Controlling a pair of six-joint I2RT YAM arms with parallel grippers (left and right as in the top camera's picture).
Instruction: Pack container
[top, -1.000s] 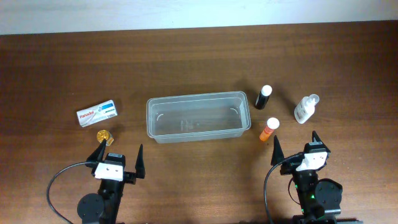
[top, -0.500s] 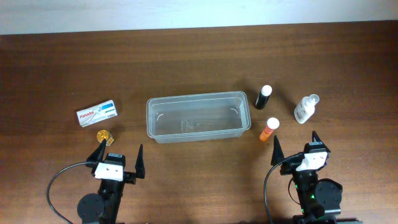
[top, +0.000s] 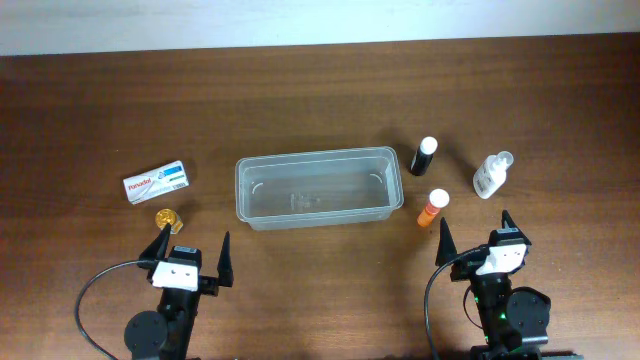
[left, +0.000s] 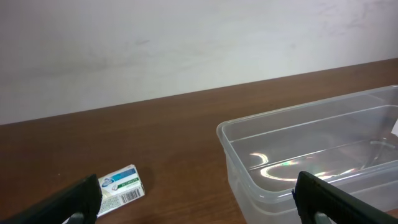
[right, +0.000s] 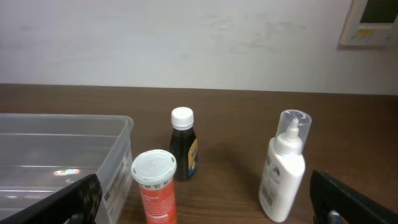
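The clear container (left: 244, 185) stands in the middle of the brown surface (left: 155, 134); a small white box (left: 121, 183) lies apart, to its left.

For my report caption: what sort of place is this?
Likely an indoor robot workbench or lab: a wooden table against a plain white wall, with a clear container and a medicine box laid out.

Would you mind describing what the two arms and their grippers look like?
Both arms are black with a white block at the wrist. The left gripper and right gripper each have two black fingers tapering to points. A thin black cable loops beside each arm, and the right arm shows a small green light.
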